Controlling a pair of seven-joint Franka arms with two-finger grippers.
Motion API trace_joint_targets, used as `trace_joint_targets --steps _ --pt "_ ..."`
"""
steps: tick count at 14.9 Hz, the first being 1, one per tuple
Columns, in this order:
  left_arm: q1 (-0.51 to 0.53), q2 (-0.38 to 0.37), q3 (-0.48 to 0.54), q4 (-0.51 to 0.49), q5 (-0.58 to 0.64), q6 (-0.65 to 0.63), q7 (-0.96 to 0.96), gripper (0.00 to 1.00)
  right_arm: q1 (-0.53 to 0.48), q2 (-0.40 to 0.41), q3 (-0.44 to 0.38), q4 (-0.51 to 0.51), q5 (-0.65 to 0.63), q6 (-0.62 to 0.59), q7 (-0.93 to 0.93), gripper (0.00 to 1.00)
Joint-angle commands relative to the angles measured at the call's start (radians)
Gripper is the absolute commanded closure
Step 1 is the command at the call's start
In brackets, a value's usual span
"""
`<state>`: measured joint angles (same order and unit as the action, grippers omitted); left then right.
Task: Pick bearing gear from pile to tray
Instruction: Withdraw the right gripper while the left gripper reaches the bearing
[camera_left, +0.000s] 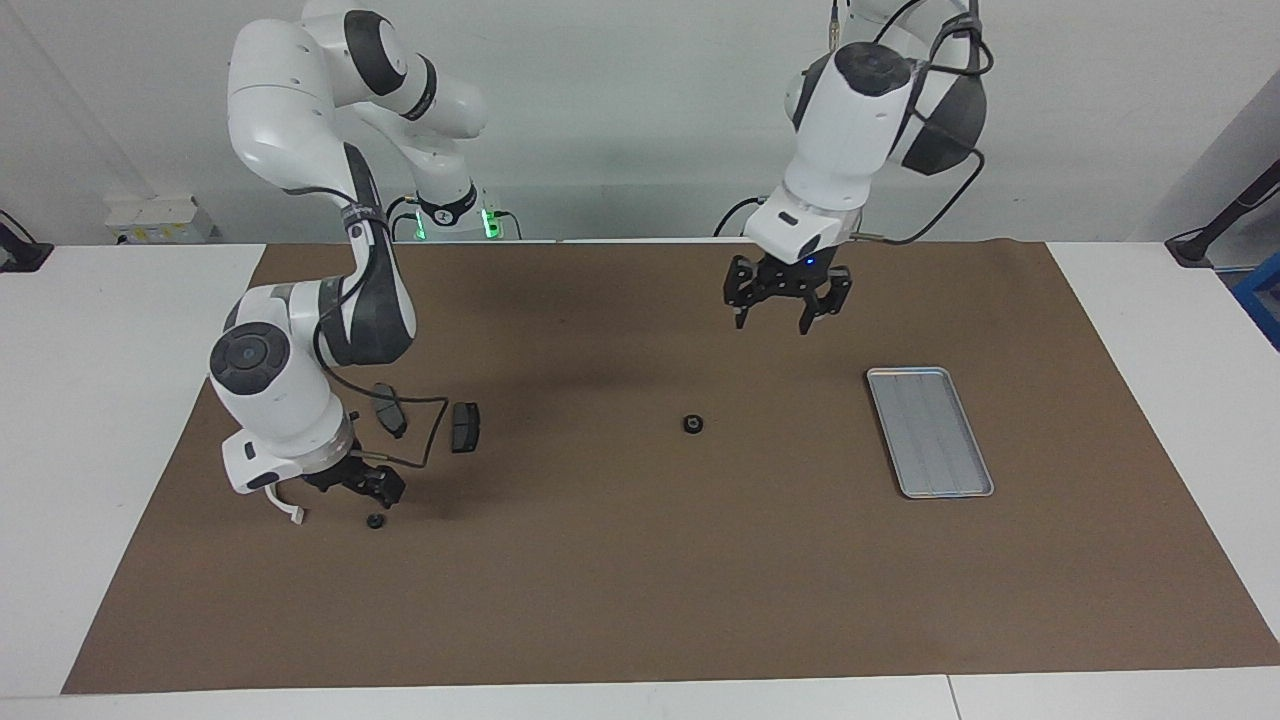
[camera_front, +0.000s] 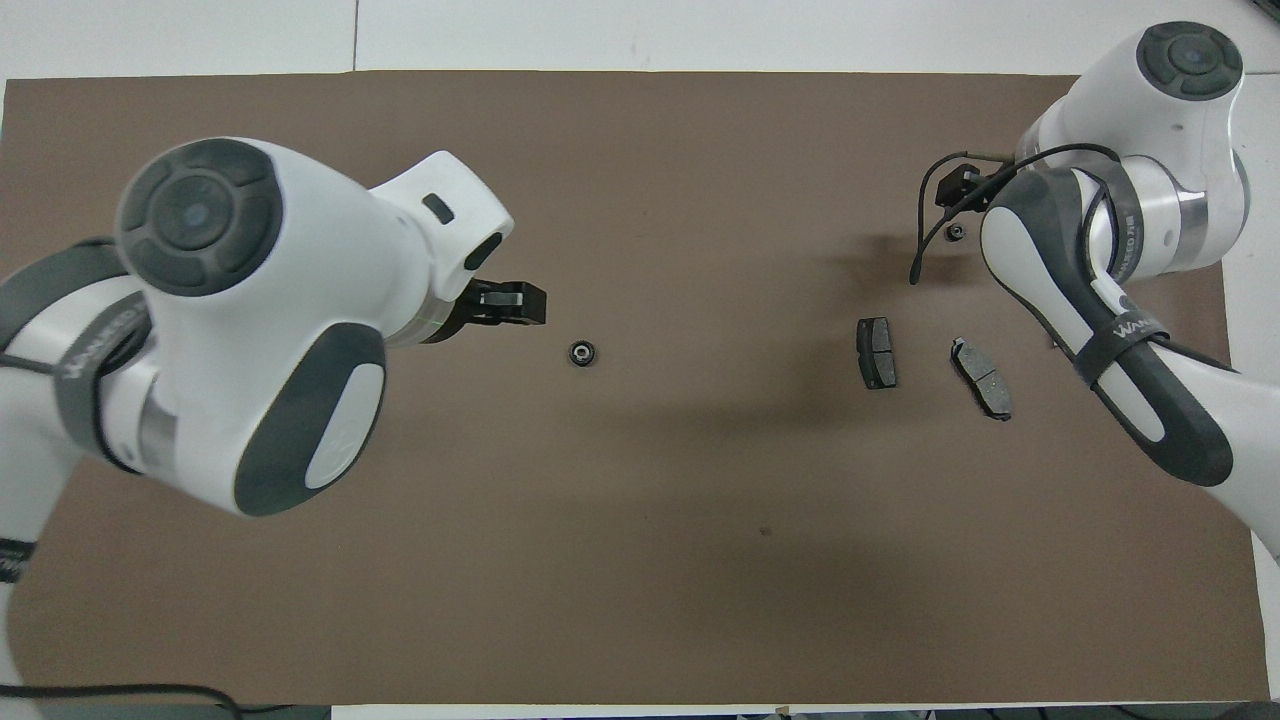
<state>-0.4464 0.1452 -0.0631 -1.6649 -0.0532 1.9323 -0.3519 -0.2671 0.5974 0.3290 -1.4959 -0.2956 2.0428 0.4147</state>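
Observation:
A small black round bearing gear lies alone on the middle of the brown mat. My left gripper hangs open and empty, high over the mat between that gear and the silver tray. The left arm hides the tray in the overhead view. At the right arm's end lies the pile. It holds two dark brake pads, a white bracket mostly hidden by the arm, and a tiny black round piece. My right gripper is low, open, just above that piece.
The brown mat covers most of the white table. A cable loops off the right wrist beside the brake pads. The tray has nothing in it.

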Motion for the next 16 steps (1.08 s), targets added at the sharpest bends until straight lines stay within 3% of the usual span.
trace_joint_targets --steps 1,4,6,11,16 --pt "-0.023 0.157 0.022 0.128 0.009 0.027 0.007 0.12 -0.024 -0.038 0.01 -0.112 -0.023 0.091 -0.008 0.0" --pt "-0.066 0.313 0.023 0.224 0.01 0.071 0.01 0.12 -0.024 -0.016 0.01 -0.113 -0.023 0.111 -0.008 0.0" --pt "-0.067 0.368 0.023 0.217 0.013 0.157 0.011 0.12 -0.024 -0.01 0.01 -0.127 -0.033 0.115 -0.01 0.0" --pt "-0.1 0.373 0.022 0.199 0.059 0.08 0.021 0.12 -0.027 -0.004 0.009 -0.169 -0.056 0.204 -0.008 0.01" --pt "-0.107 0.324 0.022 0.033 0.058 0.227 0.027 0.11 -0.038 0.015 0.009 -0.161 -0.073 0.243 -0.01 0.13"
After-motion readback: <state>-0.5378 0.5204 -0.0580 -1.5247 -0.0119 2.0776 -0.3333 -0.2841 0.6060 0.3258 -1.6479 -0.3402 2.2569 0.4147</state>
